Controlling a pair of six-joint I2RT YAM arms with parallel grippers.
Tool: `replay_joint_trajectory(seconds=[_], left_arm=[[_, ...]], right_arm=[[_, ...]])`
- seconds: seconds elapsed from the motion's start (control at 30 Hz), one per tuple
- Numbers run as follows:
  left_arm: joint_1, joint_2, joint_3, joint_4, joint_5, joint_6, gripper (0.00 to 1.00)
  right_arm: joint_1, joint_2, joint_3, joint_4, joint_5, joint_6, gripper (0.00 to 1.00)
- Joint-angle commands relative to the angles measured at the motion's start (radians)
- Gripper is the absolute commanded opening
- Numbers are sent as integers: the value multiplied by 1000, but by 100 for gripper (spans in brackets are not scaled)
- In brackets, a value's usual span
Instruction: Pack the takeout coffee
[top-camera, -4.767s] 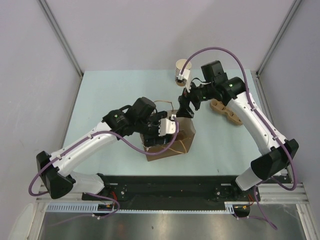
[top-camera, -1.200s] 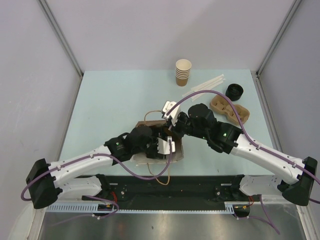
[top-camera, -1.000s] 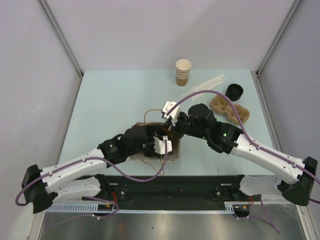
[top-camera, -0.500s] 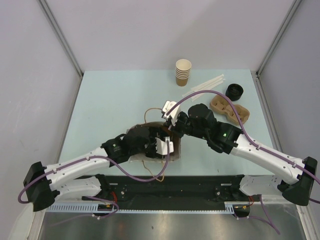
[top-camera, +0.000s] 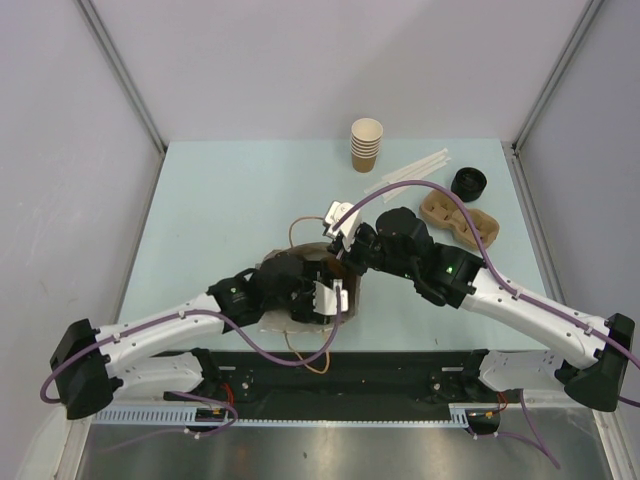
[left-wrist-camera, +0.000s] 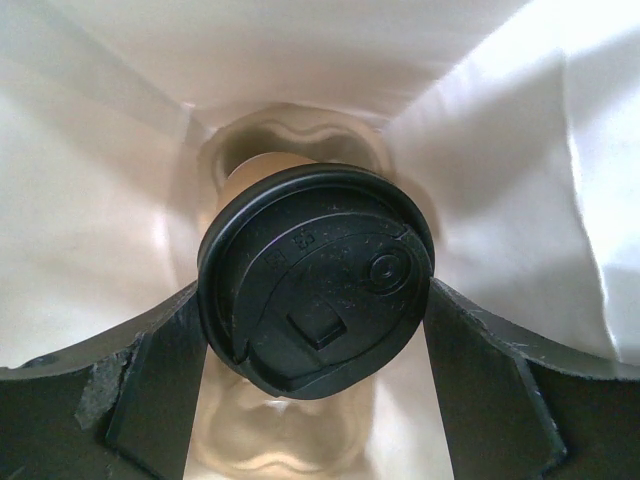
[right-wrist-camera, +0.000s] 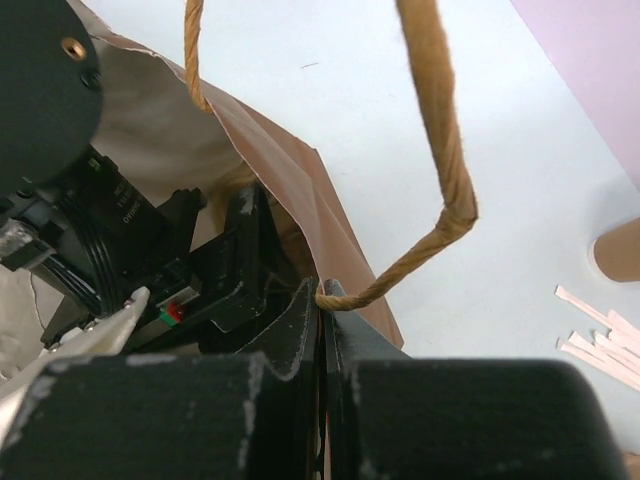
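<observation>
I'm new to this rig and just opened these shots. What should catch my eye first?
The takeout coffee, black lid up, sits deep inside the brown paper bag at the front centre of the table, gripped between the fingers of the left end effector. The right end effector is pinched shut on the bag's rim beside its twine handle, holding the mouth open.

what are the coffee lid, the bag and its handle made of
The coffee lid looks like black plastic: moulded ridges, slight sheen. The bag seems brown kraft paper: matte, creased. Its handle is probably twisted paper cord: spiral strands.
</observation>
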Motion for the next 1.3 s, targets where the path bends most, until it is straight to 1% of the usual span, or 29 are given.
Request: replay_joint_trajectory(seconds=[0.0, 0.17, 0.43, 0.57, 0.73, 1.0, 1.1, 1.27], left_arm=[[-5, 49, 49, -61, 41, -68, 10], [-5, 73, 92, -100, 35, -141, 9], [1, 139, 120, -146, 44, -192, 8], [48, 185, 155, -175, 80, -212, 7], [110, 253, 233, -238, 148, -231, 6], [174, 386, 318, -301, 222, -270, 3], [194, 424, 341, -307, 242, -286, 0], [215, 484, 367, -289, 251, -297, 0]], right_arm=[[6, -7, 5, 92, 21, -25, 0], [12, -17, -6, 109, 29, -52, 0], [14, -20, -11, 97, 14, -42, 0], [8, -11, -11, 91, -5, -34, 0], [-52, 2, -12, 94, -86, 1, 0], [-146, 48, -11, 100, -224, 33, 0], [-192, 68, -12, 108, -267, 47, 0], [-256, 103, -11, 122, -313, 60, 0]])
